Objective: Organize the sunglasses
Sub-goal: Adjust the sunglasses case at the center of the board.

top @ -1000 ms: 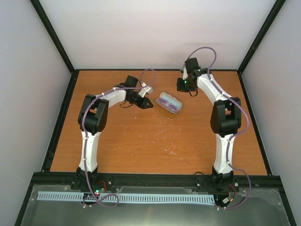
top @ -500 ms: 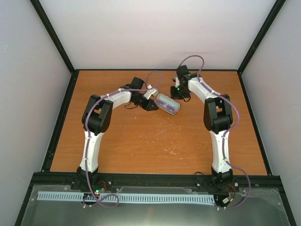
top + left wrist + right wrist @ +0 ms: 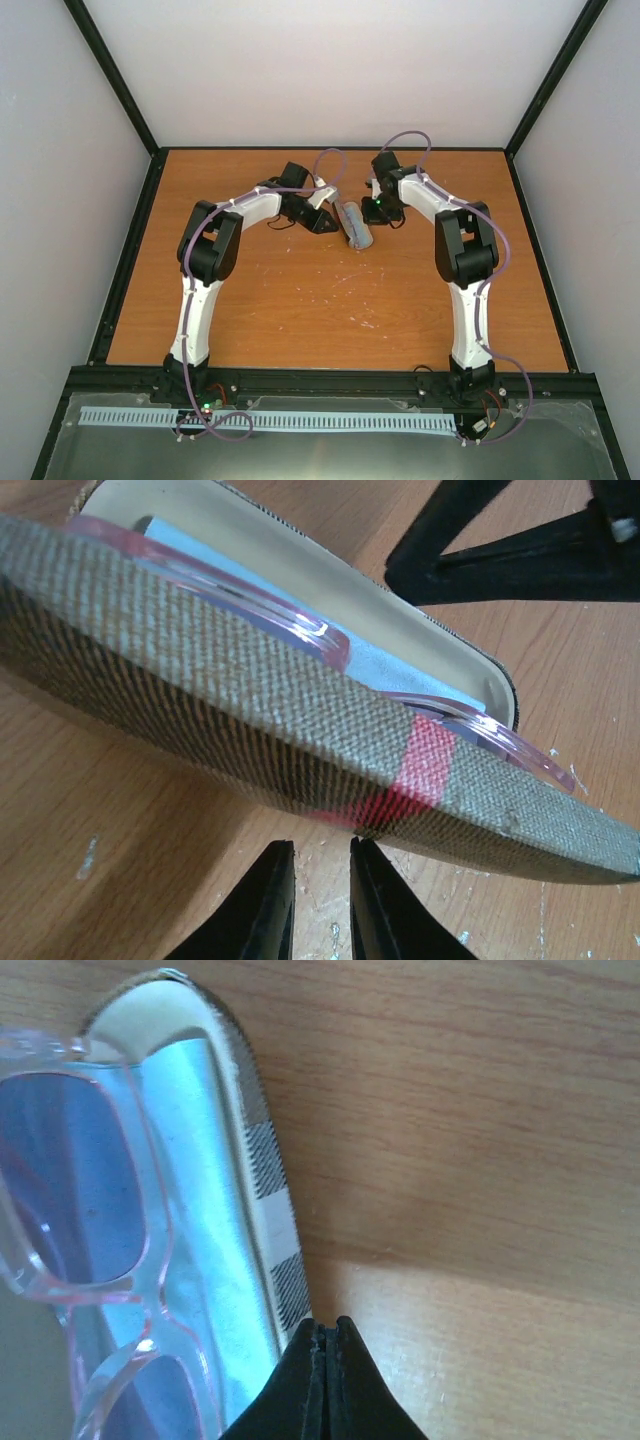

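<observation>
The grey-tan case (image 3: 355, 225) with a red band lies mid-table between both grippers. In the left wrist view its woven lid (image 3: 200, 680) stands partly closed over the cream base (image 3: 300, 570). Inside lie the pale blue cloth (image 3: 400, 670) and the pink translucent sunglasses (image 3: 500, 742). My left gripper (image 3: 322, 846) is slightly open and empty, just left of the lid (image 3: 328, 222). My right gripper (image 3: 328, 1326) is shut and empty, its tips at the case's rim (image 3: 268, 1190). It shows from above too (image 3: 378, 210). The sunglasses (image 3: 90, 1190) rest on the cloth (image 3: 205, 1210).
The wooden table (image 3: 300, 300) has black frame rails on all sides and white walls behind. The right gripper's black fingers (image 3: 500, 550) show beyond the case in the left wrist view.
Both grippers have closed in on the case from either side. The lid, lying open a second ago, has swung up over the base, and the case has turned more end-on.
</observation>
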Robot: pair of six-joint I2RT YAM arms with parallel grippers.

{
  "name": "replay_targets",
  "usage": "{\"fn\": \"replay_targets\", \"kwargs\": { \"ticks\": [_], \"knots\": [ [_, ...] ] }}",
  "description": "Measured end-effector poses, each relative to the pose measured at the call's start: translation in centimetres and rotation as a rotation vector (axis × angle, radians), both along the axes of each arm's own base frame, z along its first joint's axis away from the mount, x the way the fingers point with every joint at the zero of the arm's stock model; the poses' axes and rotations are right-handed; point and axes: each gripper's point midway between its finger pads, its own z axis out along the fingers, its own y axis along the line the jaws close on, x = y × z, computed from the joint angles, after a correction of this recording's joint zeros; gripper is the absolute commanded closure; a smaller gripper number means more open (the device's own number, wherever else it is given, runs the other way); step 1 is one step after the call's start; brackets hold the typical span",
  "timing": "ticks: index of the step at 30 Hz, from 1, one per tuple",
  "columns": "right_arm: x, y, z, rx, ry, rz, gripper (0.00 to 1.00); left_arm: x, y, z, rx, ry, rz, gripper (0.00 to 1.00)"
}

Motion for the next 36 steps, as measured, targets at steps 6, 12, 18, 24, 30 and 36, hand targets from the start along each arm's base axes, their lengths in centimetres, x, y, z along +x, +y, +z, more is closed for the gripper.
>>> {"fn": "replay_targets", "kwargs": {
  "ticks": [6, 12, 18, 24, 30, 36],
  "knots": [
    [-1.1, 0.8, 2.0, 0.054, -0.024, 0.000, 0.97, 0.0, -0.1, 0.0, -0.001, -0.001, -0.001, 0.82],
    [-1.5, 1.6, 2.2, 0.081, -0.032, 0.007, 0.97, -0.1, -0.1, 0.0, 0.000, -0.002, -0.003, 0.82],
    [-2.2, 1.5, 1.4, 0.070, -0.014, 0.009, 0.97, 0.0, -0.1, 0.0, 0.004, -0.003, -0.001, 0.82],
    [-1.8, 1.3, 1.7, 0.063, -0.036, 0.004, 0.97, 0.1, 0.0, -0.2, 0.016, -0.008, 0.005, 0.82],
    [-1.1, 0.5, 3.8, 0.062, -0.102, -0.019, 0.97, 0.1, 0.2, -0.3, 0.025, -0.007, 0.009, 0.82],
    [-0.3, -0.6, 2.4, 0.051, -0.090, -0.049, 0.97, 0.0, 0.4, -0.6, 0.042, 0.002, 0.014, 0.82]
  ]
}}
